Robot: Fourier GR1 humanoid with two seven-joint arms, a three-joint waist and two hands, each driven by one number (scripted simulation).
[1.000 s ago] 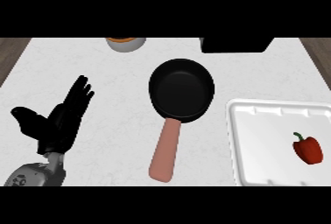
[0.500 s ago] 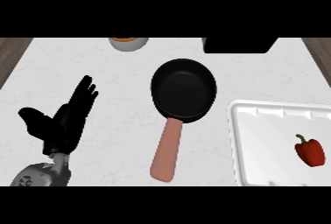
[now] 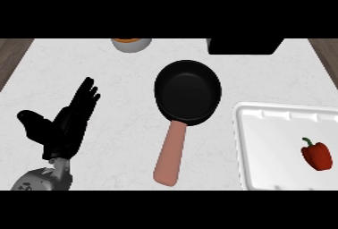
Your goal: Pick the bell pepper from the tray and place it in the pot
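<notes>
A red bell pepper (image 3: 317, 154) with a dark stem lies on the white tray (image 3: 264, 134) at the right side of the counter. A black pan (image 3: 188, 91) with a pinkish-brown handle (image 3: 171, 154) sits at the centre, its handle pointing toward me. My left hand (image 3: 66, 123) rests at the lower left with straight fingers pointing up and the thumb spread to the left, holding nothing. It is far from both the pan and the tray. My right hand does not show in the head view.
A grey bowl with orange contents (image 3: 130, 43) stands at the back edge. A black box-like object (image 3: 246, 45) sits at the back right. Wooden floor shows past the counter's left and right corners.
My left hand has drifted slightly to the right, fingers still straight. The pepper, tray and pan have not moved.
</notes>
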